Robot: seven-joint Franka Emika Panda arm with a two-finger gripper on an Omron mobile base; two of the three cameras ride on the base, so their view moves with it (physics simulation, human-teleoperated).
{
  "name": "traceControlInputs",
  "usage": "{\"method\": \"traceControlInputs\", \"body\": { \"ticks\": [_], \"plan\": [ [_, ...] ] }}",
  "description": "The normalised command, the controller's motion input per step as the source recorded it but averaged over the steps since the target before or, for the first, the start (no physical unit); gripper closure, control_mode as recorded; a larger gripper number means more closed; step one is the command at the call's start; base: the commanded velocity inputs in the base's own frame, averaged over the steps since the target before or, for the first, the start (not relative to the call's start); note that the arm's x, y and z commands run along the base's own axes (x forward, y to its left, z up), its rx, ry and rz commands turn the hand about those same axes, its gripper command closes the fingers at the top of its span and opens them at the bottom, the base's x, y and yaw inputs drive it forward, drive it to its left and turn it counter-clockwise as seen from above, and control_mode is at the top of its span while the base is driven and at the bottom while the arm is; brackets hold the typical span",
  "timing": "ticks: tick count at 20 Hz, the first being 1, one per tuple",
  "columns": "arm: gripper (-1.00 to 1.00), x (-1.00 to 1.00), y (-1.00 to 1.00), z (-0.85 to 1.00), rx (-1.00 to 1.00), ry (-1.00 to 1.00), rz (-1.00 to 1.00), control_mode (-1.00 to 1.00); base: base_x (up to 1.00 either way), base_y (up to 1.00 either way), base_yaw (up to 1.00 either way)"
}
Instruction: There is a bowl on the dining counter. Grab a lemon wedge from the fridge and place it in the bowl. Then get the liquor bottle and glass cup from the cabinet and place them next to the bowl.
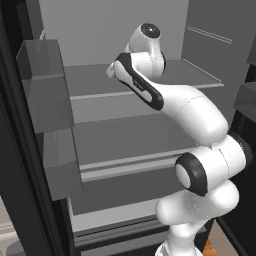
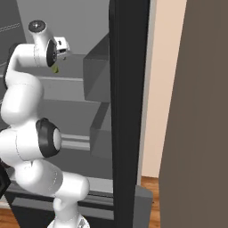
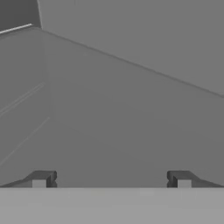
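I have the arm reaching deep into the open fridge [image 1: 150, 30], wrist up at the level of the upper shelf [image 1: 100, 80], because that is where the lemon wedge [image 2: 55, 69] sits: in the right base view it shows as a small yellow-green speck just below the hand, at the shelf's level. I cannot tell from here whether it is resting on the shelf or hanging off the hand, but nothing sits between the tips in the hand view. There the gripper [image 3: 111, 179] has its jaws released and spread wide, both tips apart at the bottom with only bare grey fridge wall and shelf beyond them. So I judge the wedge is not yet grasped. The jaws are wide, I think, to leave room around a small, irregular piece. The hand looks along the shelf rather than down on it, so the wedge falls under the camera's line. The door bins [image 1: 47, 80] stand close on the left, which is likely why the elbow is folded in tight. My next move needs the hand tipped down over the wedge before closing.
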Motion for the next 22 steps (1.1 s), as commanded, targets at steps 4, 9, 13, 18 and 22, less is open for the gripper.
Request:
{"method": "traceControlInputs", "body": {
  "ticks": [4,9,13,18,22],
  "plan": [
    [-1.00,0.02,0.00,-0.06,0.00,-0.02,0.05,-1.00,0.00,0.00,0.00],
    [-1.00,-0.18,-0.15,0.00,0.00,-0.01,0.00,-1.00,0.00,0.00,0.00],
    [-1.00,-0.15,-0.22,-0.10,-0.01,0.00,0.00,-1.00,0.00,0.00,0.00],
    [-1.00,-0.02,-0.02,-0.31,-0.05,0.00,0.00,-1.00,0.00,0.00,0.00],
    [-1.00,0.00,0.00,-0.26,-0.03,0.00,0.02,-1.00,0.00,0.00,0.00]
  ]
}}
